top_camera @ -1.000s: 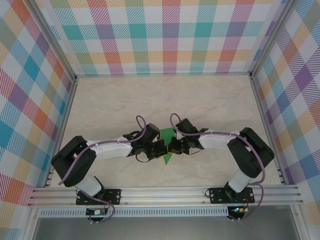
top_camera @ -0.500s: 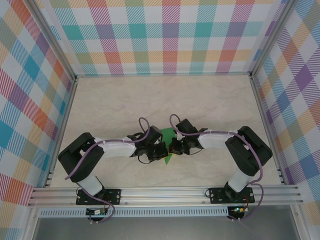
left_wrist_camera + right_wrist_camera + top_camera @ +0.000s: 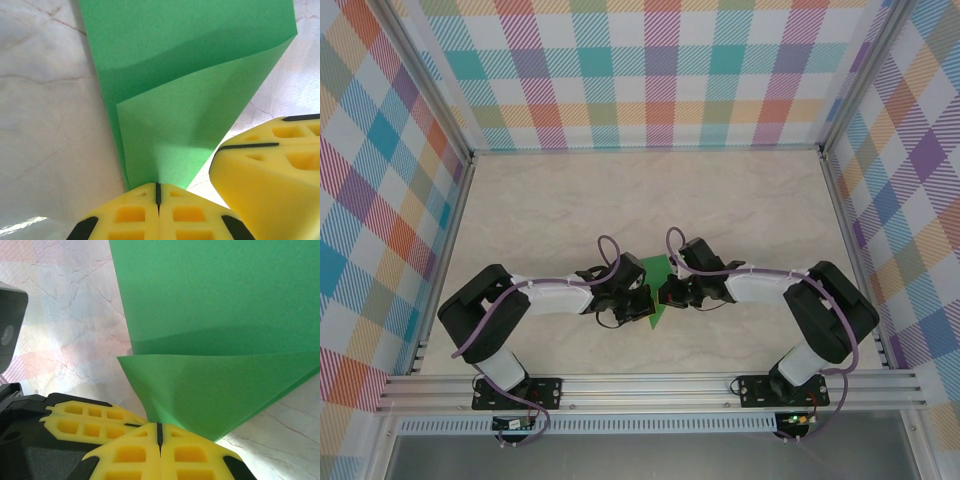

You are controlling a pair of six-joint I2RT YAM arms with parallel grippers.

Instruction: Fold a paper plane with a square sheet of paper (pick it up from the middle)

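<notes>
paper (image 3: 654, 270) lies mid tabletop (image 3: 750, 200), between both arms. left tool (image 3: 158, 192) and right tool (image 3: 159, 432) are each clamped on a raised green flap. i should move both flaps evenly, align edges, then press the crease flat.

No text, label, brand, number or sign being shown legibly, nothing readable being carried by the square sheet of paper (image 3: 190, 75), no marking being displayed elsewhere

Pastel plaid walls (image 3: 660, 70) enclose a pale marble-patterned tabletop (image 3: 740, 200) edged by aluminium rails (image 3: 650, 385).
</notes>
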